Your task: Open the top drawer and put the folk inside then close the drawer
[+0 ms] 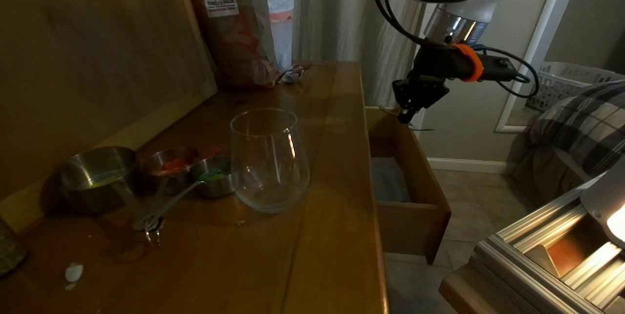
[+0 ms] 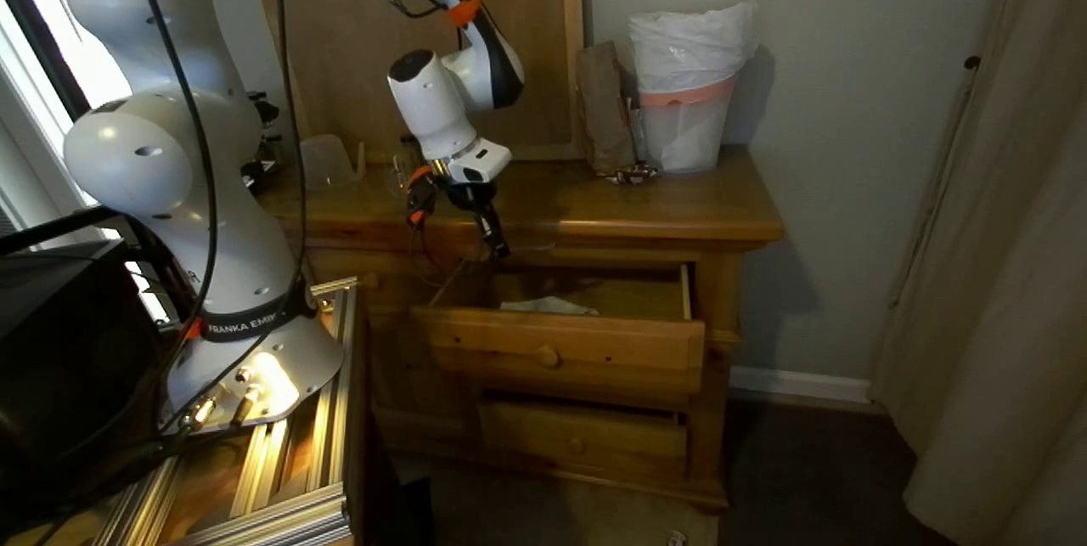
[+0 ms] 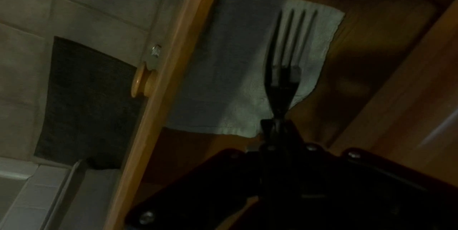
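Grasping the fork [image 3: 281,96] by its handle, I have my gripper [image 3: 277,126] clenched so that its fingertips [image 3: 266,130] almost meet, just the thin metal between them. In the wrist view the fork's head reaches out past my grip, its four tines pointing away from me, while the handle runs back among my own black parts, where it is too dark to follow. I hold it in the air over the top drawer [image 2: 633,351], which stands pulled out from the dresser [image 2: 705,202], and seen from my wrist the tines overlap a pale grey cloth [image 3: 222,65] lying on the drawer's floor. My gripper slants downward in both exterior views, near the dresser's edge and apart from the cloth. In an exterior view the fork [image 1: 422,130] shows as thin slivers to either side of my fingertips; which is handle and which is tines I cannot tell from there. The drawer's round knob [image 3: 139,79] sits on the outer face of its front, apart from my gripper. On the dresser top, a clear glass [image 1: 270,167] and a paper bag [image 1: 239,35] stand well apart from me.
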Robot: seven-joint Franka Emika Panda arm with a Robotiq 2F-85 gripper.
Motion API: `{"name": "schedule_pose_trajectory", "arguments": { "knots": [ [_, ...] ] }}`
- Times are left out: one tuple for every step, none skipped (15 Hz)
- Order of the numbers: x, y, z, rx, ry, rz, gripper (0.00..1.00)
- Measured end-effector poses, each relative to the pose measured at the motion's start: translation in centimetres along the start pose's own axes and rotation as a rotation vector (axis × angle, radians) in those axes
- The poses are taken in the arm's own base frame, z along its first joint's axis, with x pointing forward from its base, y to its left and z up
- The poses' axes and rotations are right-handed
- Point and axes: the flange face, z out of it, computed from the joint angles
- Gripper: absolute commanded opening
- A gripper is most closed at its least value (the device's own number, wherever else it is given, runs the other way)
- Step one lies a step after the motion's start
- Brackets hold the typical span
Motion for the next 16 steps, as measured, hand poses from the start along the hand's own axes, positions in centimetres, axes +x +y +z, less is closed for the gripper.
{"name": "schedule_pose_trajectory", "arguments": {
  "knots": [
    [-0.1,0.2,0.4,0.015,-0.004,0.010,0.02],
    [-0.2,0.4,0.7,0.023,-0.009,0.024,0.02],
    [-0.2,0.7,1.0,0.027,-0.014,0.039,0.02],
    [-0.2,1.0,1.4,0.031,-0.019,0.054,0.02],
    [-0.2,1.4,1.7,0.034,-0.022,0.069,0.02],
    [-0.1,1.8,2.0,0.035,-0.025,0.085,0.02],
    [0.0,2.2,2.3,0.034,-0.028,0.101,0.02],
    [0.1,2.5,2.6,0.037,-0.028,0.115,0.02],
    [0.3,2.8,2.9,0.039,-0.031,0.128,0.02],
    [0.4,3.1,3.4,0.038,-0.036,0.141,0.02],
    [0.6,3.3,3.8,0.034,-0.042,0.156,0.02],
    [0.4,3.0,4.3,0.037,-0.053,0.165,0.02],
    [0.2,2.4,4.8,0.046,-0.063,0.163,0.02],
    [0.0,1.9,5.3,0.054,-0.073,0.161,0.02],
    [-0.2,1.5,5.9,0.063,-0.083,0.159,0.02],
    [-0.3,1.1,6.4,0.068,-0.092,0.158,0.02]
  ]
}}
